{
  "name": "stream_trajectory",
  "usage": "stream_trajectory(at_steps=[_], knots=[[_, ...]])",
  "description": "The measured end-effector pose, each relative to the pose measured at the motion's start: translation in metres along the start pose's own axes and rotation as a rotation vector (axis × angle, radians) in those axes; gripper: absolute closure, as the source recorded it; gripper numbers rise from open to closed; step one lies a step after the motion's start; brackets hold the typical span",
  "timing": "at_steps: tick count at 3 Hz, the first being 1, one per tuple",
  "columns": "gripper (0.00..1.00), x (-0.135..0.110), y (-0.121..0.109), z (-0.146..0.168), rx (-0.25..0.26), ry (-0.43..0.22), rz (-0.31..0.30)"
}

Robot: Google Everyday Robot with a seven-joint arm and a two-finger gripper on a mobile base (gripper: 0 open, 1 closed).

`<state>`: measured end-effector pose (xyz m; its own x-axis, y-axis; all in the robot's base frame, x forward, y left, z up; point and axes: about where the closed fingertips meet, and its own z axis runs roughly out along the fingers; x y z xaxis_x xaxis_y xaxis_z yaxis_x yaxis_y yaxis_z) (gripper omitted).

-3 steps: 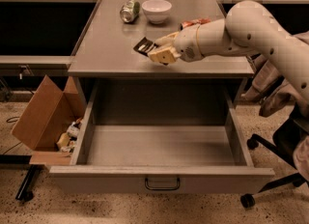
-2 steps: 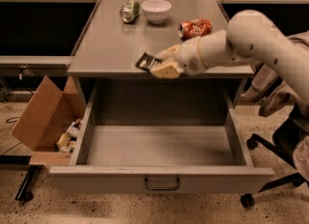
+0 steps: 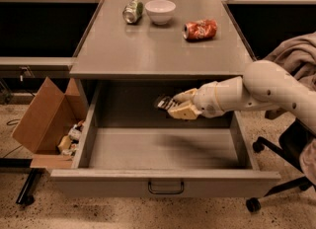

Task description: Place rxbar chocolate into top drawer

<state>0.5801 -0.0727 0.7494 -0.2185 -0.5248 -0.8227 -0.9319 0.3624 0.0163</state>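
The top drawer point(image 3: 223, 175) is hanging pulled out under the table point(image 3: 148, 55), w/ its front panel closest to the camera and the small dark handle point(image 3: 166, 187) in the middle of it. Inside, the grey floor is showing bare from side wall to side wall, so lots of room is lying open below the gripper. The table's front edge is running right above the back part of the drawer.

The white arm point(image 3: 256, 89) is reaching in from the pic's right side, crossing over the drawer's right wall. The gripper point(image 3: 176, 105) is hanging in the air over the back half of the drawer, lower than the table edge and higher than the drawer floor, not touching either one.

Its two tan fingers point(image 3: 185, 111) are pinching the rxbar chocolate point(image 3: 162, 102). The bar is sticking out past the fingertips toward the pic's left, up off the drawer floor.

On the tabletop, a green can point(image 3: 132, 12) is lying just beside a white bowl point(image 3: 160, 11) at the back, and an orange-red can point(image 3: 200, 29) is lying on its side more to the right; all 3 are well apart from the gripper.

A cardboard box point(image 3: 44, 119) is sitting by the drawer's left side, and a chair point(image 3: 291, 144) w/ cloth point(image 3: 296, 57) is standing at the right.
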Motion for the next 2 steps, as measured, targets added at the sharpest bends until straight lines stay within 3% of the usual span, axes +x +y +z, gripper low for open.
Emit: stream_trajectory(at_steps=[1,2], knots=[[1.0,0.068,-0.003,0.01,0.025,0.037,0.107],[1.0,0.099,-0.01,0.015,0.043,0.057,0.155]])
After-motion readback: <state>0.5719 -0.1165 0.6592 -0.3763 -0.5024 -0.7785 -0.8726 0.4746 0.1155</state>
